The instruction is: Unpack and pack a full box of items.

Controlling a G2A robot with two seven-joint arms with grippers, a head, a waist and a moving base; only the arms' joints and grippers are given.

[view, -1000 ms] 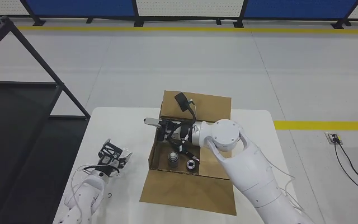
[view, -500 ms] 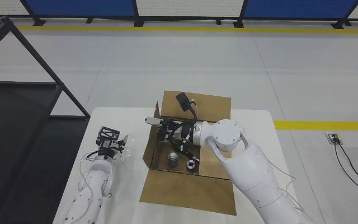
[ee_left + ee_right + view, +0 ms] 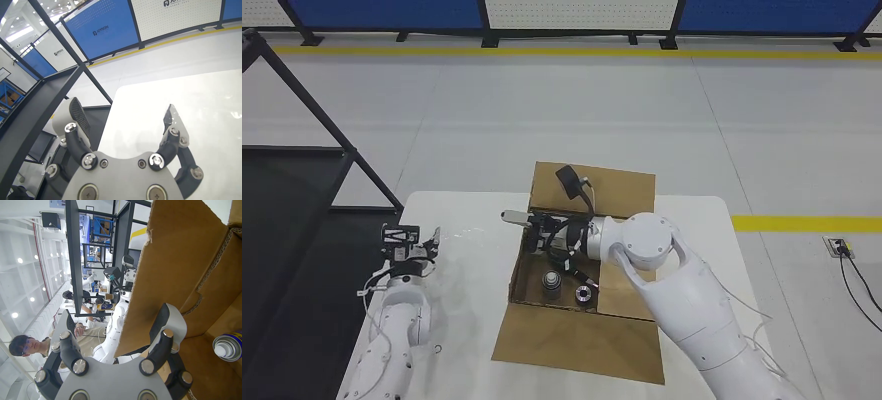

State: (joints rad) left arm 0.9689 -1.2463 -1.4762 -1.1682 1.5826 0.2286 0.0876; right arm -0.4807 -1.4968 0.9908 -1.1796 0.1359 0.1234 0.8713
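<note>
An open cardboard box (image 3: 622, 190) stands mid-table. Inside it are a spray can (image 3: 553, 285) (image 3: 226, 345) and a small round item (image 3: 583, 294). My right gripper (image 3: 515, 217) (image 3: 117, 313) is at the box's left side and open. Its fingers straddle the upright left flap (image 3: 170, 256), one finger inside the box (image 3: 166, 321) and one outside (image 3: 69, 321). My left gripper (image 3: 407, 241) (image 3: 122, 108) is open and holds nothing. It hovers over the white table (image 3: 170, 91) near the far left corner.
A black metal rack (image 3: 302, 170) (image 3: 56, 83) stands just beyond the table's left edge, close to my left gripper. The box's front flap (image 3: 577, 345) lies flat on the table. Bare table surface lies between the left arm and the box.
My left arm has swung left and slightly forward, from near the box towards the table's left edge. The box's left flap tilted outward briefly and now stands upright. The right gripper stayed put.
</note>
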